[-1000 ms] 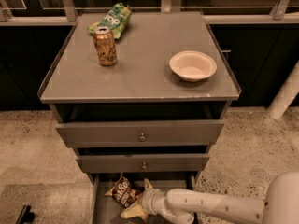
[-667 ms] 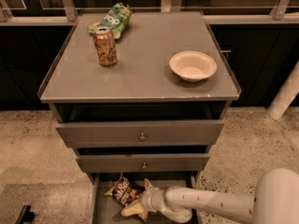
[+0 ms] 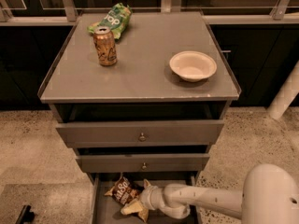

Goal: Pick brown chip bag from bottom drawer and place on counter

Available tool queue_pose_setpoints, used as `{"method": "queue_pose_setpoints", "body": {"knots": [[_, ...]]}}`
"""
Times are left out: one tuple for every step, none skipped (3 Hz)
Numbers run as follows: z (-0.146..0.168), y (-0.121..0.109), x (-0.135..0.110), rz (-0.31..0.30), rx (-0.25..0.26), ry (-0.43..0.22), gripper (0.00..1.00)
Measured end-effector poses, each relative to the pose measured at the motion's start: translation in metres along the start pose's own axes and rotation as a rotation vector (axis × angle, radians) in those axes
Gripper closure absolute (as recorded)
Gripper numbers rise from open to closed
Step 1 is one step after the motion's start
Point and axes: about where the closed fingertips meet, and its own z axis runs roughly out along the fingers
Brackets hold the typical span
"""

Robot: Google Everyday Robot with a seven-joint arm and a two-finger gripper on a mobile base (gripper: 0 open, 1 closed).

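The brown chip bag (image 3: 123, 191) lies in the open bottom drawer (image 3: 103, 212), dark brown with white lettering. My gripper (image 3: 136, 202) reaches into the drawer from the right on a white arm (image 3: 210, 201). It sits at the bag's front right end, touching or overlapping it. The counter (image 3: 145, 73) is the grey cabinet top above.
On the counter stand an orange can (image 3: 105, 45), a green chip bag (image 3: 112, 20) at the back left and a white bowl (image 3: 192, 65) at the right. The two knobbed drawers (image 3: 140, 135) above jut out slightly. Speckled floor surrounds the cabinet.
The arm's near end has swung closer to the camera at the lower right. The gripper and bag stay at about the same place in the drawer.
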Motion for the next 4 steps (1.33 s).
{"method": "queue_pose_setpoints", "body": {"knots": [[0.012,0.000,0.008,0.029,0.009,0.007,0.00],[0.036,0.006,0.016,0.041,-0.010,0.023,0.00],[0.055,0.009,0.026,0.057,-0.026,0.043,0.00],[0.070,0.010,0.038,0.080,-0.039,0.062,0.00]]}}
